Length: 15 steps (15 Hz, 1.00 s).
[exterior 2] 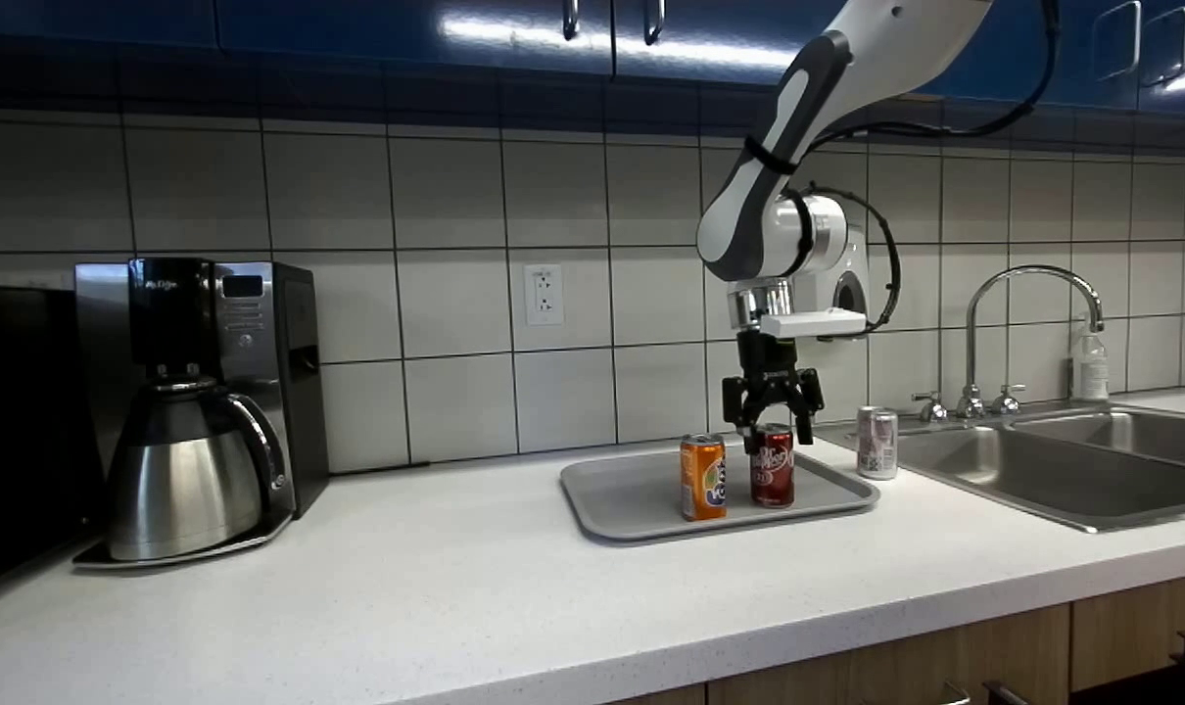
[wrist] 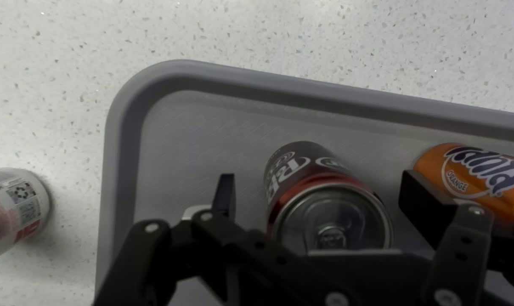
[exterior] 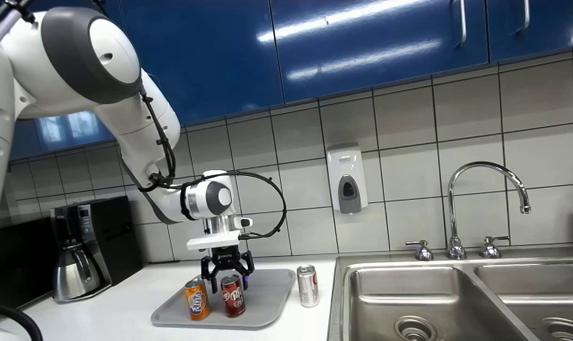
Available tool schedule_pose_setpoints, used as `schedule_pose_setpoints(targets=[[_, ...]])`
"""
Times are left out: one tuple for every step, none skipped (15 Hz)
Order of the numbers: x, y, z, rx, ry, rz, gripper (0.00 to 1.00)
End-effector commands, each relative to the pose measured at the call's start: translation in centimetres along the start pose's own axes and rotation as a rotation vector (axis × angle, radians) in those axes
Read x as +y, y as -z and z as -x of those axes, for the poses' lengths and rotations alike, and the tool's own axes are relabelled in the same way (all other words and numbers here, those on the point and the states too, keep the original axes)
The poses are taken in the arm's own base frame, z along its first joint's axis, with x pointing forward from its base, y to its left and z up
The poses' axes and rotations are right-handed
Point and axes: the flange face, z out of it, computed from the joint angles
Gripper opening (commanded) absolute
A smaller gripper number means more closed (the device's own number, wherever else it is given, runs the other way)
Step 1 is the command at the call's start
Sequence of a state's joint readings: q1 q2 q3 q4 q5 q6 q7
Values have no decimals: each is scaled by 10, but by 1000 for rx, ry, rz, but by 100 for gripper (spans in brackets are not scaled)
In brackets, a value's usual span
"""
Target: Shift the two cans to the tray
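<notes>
The dark red can [exterior: 233, 303] stands upright on the pale grey tray [exterior: 267, 298], and both also show in an exterior view, can [exterior 2: 772, 482] and tray [exterior 2: 620, 501]. The silver-grey can [exterior: 308, 287] stands upright on the counter just outside the tray, on the sink side; it shows partly in the wrist view [wrist: 10, 208]. My gripper [exterior: 229, 286] points down over the dark red can. In the wrist view its open fingers [wrist: 318, 193] stand either side of the can's silver top [wrist: 331, 216], with a gap on each side. The gripper body hides part of the top.
An orange can [exterior 2: 702, 480] stands on the tray beside the dark red can, close to one finger [wrist: 473, 170]. The steel sink [exterior: 409, 293] lies beyond the silver-grey can. A coffee maker [exterior 2: 201, 411] stands at the opposite end. A tiled wall [exterior 2: 455, 294] is behind.
</notes>
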<state>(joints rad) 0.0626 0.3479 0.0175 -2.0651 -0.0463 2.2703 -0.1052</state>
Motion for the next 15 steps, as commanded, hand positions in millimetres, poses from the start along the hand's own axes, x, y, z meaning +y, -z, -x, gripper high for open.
schedule_pose_setpoints(targets=[[1,19,2,-7,10,16,100],[1,23,5,1,11,14,100],[2,29,8,10,15,11,100],[2,35,11,22,17,9,100],[3,43,14,33,17,8,100],[4,50,17,47,22,11,100],[6,57,19,64,19,17,100],[8,62,19,73,17,18,100],[13,68,19,79,8,24,100],[18,71,18,88,-4,28,100],[25,74,17,89,-13,26,100],[33,76,15,96,-26,29,100],[40,77,15,99,-40,30,100],[48,78,14,100,-52,31,100],[57,79,15,101,-65,31,100]])
